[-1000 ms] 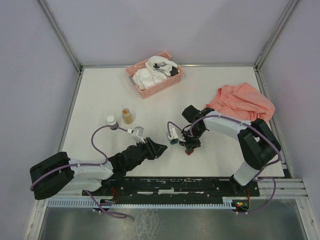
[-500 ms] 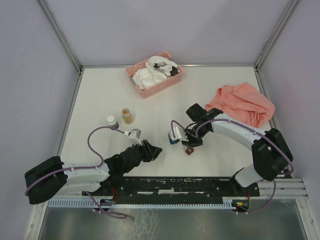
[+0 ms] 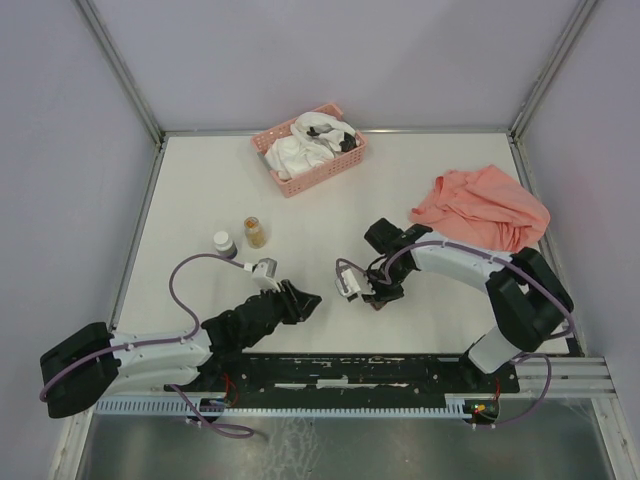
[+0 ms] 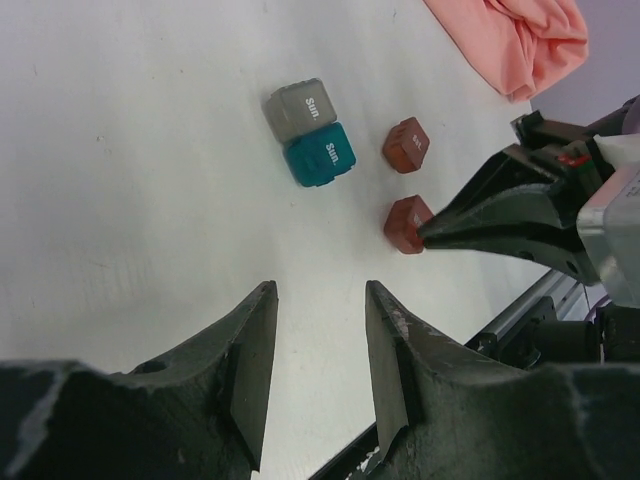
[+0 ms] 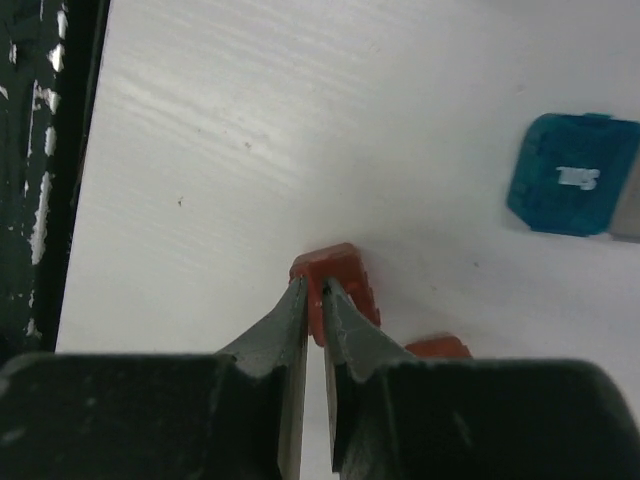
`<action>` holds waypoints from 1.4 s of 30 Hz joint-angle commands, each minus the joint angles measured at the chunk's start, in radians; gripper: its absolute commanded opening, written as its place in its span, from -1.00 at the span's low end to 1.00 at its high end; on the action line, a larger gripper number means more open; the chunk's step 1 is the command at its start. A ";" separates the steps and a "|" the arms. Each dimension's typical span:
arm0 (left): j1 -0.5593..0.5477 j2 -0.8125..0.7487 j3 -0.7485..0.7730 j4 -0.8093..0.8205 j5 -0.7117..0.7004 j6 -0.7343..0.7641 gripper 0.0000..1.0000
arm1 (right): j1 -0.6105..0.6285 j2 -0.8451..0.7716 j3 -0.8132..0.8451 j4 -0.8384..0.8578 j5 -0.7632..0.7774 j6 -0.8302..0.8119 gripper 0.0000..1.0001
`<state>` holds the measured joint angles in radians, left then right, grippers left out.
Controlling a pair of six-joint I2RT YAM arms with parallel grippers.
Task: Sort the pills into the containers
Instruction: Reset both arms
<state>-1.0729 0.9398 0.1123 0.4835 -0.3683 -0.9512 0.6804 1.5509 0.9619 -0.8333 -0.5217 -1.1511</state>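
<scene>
Four small containers lie mid-table: grey [image 4: 302, 108] touching teal [image 4: 320, 155], and two dark red ones [image 4: 407, 145] [image 4: 405, 222]. My right gripper [image 5: 312, 292] points down at the nearer dark red container [image 5: 345, 275], its jaws nearly together and touching that box, holding nothing. The teal box [image 5: 572, 175] lies to the left of it. My left gripper [image 4: 320, 295] hovers open and empty over bare table, short of the boxes. The pills show as an amber mass in a small jar [image 3: 255, 232] at the left, beside a white-capped piece [image 3: 223, 243].
A pink slatted basket [image 3: 308, 150] with white and black items stands at the back. A crumpled pink cloth [image 3: 482, 207] lies at the right. The black base rail [image 3: 350, 370] runs along the near edge, close to the right gripper.
The right gripper's jaws parted from fully closed to a narrow slit at the red container's edge, and it shifted slightly. The left arm drew back a little toward the left.
</scene>
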 commanded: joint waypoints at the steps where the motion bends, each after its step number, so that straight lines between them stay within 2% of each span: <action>1: 0.004 -0.022 -0.016 0.005 -0.043 0.052 -0.05 | 0.024 0.090 -0.016 0.027 0.105 -0.023 -0.66; 6: 0.004 -0.030 -0.022 0.015 -0.033 0.051 -0.05 | 0.025 0.074 0.007 0.028 0.091 0.016 -0.65; 12: 0.004 -0.058 -0.014 -0.003 -0.022 0.061 -0.05 | -0.033 -0.034 0.072 -0.102 -0.161 -0.007 -0.61; 14: 0.004 -0.067 -0.014 -0.001 -0.018 0.066 -0.05 | -0.067 -0.062 0.082 -0.132 -0.204 -0.023 -0.58; 17: 0.003 -0.073 -0.025 0.054 0.012 0.096 0.00 | -0.101 -0.075 0.100 -0.173 -0.184 -0.039 -0.50; 20: 0.003 -0.080 -0.046 0.118 0.017 0.126 0.24 | -0.120 -0.070 0.141 -0.226 -0.112 -0.043 -0.40; 24: 0.009 -0.080 -0.021 0.117 -0.002 0.185 0.53 | -0.131 -0.073 0.137 -0.291 -0.062 -0.117 -0.29; 26: 0.020 -0.057 0.004 0.112 0.004 0.208 0.56 | -0.131 -0.068 0.107 -0.295 -0.066 -0.170 -0.28; 31: 0.066 0.017 0.043 0.138 0.067 0.216 0.56 | -0.131 -0.070 0.097 -0.262 -0.071 -0.161 -0.29; 35: 0.099 0.017 0.052 0.156 0.110 0.228 0.60 | -0.148 -0.089 0.133 -0.242 -0.096 -0.073 -0.26; 38: 0.157 -0.036 0.072 0.122 0.166 0.260 0.77 | -0.182 -0.126 0.160 -0.153 -0.082 0.074 -0.18; 40: 0.219 -0.081 0.095 0.093 0.207 0.282 0.95 | -0.221 -0.170 0.163 -0.073 -0.069 0.194 0.00; 42: 0.285 -0.124 0.133 0.056 0.254 0.308 0.98 | -0.273 -0.223 0.153 0.015 -0.064 0.306 0.22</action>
<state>-0.8841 0.8951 0.1493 0.5484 -0.2104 -0.7387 0.4835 1.4433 1.0691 -1.0012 -0.5865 -1.0893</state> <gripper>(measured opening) 0.981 0.529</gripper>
